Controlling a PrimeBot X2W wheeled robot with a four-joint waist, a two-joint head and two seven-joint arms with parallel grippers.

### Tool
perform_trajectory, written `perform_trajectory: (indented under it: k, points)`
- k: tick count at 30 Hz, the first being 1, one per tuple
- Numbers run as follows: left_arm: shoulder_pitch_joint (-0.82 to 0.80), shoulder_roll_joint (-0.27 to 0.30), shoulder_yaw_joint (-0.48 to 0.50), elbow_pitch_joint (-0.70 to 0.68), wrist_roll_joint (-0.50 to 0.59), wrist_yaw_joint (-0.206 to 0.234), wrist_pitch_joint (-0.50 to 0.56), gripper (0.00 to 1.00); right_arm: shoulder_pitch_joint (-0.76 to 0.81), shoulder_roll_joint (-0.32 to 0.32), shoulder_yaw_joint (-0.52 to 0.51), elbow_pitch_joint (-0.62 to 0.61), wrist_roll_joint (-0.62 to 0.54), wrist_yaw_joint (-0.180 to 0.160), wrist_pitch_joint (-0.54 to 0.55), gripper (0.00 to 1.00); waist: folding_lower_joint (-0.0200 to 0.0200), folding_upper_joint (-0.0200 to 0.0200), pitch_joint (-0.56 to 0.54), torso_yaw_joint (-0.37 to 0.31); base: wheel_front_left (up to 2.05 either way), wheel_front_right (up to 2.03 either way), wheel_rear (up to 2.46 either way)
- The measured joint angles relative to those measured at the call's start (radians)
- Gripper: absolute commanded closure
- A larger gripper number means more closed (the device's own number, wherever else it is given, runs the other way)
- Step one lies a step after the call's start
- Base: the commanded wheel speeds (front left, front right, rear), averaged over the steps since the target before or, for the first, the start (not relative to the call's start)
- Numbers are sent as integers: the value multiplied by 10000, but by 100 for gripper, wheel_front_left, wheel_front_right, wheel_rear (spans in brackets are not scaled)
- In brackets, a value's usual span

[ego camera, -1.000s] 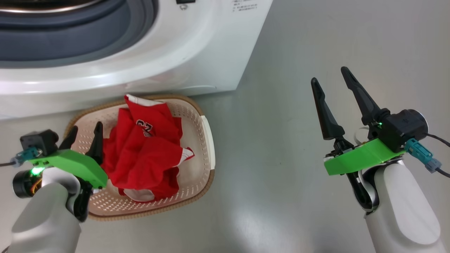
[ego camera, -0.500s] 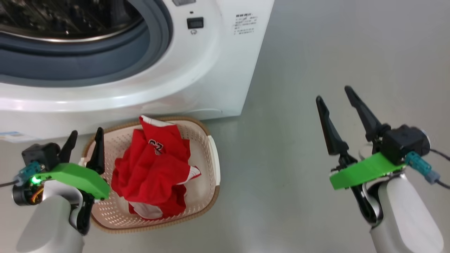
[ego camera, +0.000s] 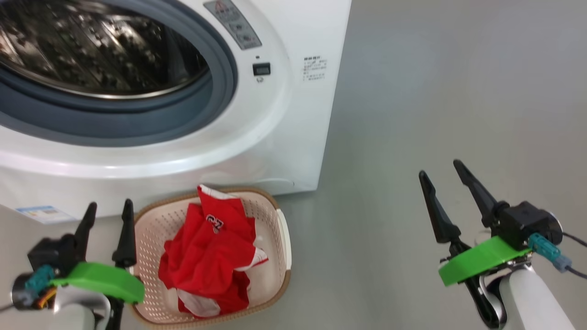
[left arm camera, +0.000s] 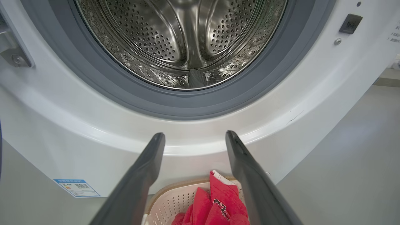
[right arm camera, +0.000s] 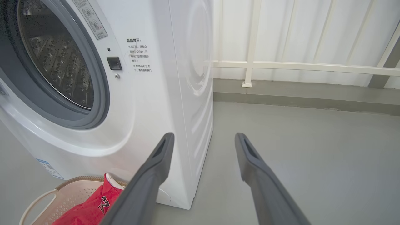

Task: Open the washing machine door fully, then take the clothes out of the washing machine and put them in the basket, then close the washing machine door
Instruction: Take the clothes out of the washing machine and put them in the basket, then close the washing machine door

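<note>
The white washing machine [ego camera: 284,137] stands at the upper left with its mouth uncovered; its steel drum [left arm camera: 187,40] shows bare metal. The washing machine door is out of view. On the floor before the machine sits the cream basket [ego camera: 282,238] holding the red clothes [ego camera: 211,256]. My left gripper [ego camera: 110,205] is open just left of the basket's rim, with nothing between its fingers. In its wrist view the left gripper [left arm camera: 195,135] points at the machine's front below the gasket. My right gripper [ego camera: 439,168] is open over bare floor, far right of the basket.
A small blue label [ego camera: 43,213] sits low on the machine's front. Grey floor [ego camera: 435,91] stretches to the right of the machine. A white railing and wall [right arm camera: 281,65] close off the back. A door hinge bracket [left arm camera: 12,47] sits left of the drum mouth.
The head camera has tilted up, so more of the drum shows. My left gripper has drawn back from over the basket's left part to beside its rim. Both grippers stay open.
</note>
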Motion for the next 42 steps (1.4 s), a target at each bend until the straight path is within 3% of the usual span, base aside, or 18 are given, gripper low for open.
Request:
perform_trajectory:
  k: [11, 22, 42]
  points:
    - [2007, -424, 656, -2197, 708, -8, 0, 0, 1057, -207, -81, 42, 100, 0, 0, 0, 0, 0, -1243, 102, 0, 0, 0]
    - [3488, -663, 1018, -3701, 949, -10, 0, 0, 1663, -305, -364, -54, 100, 0, 0, 0, 0, 0, -1741, 127, 0, 0, 0]
    - [4353, -1011, 1335, -4663, 930, -10, 0, 0, 2088, -61, -631, -128, 433, 0, 0, 0, 0, 0, -1965, 153, 0, 0, 0]
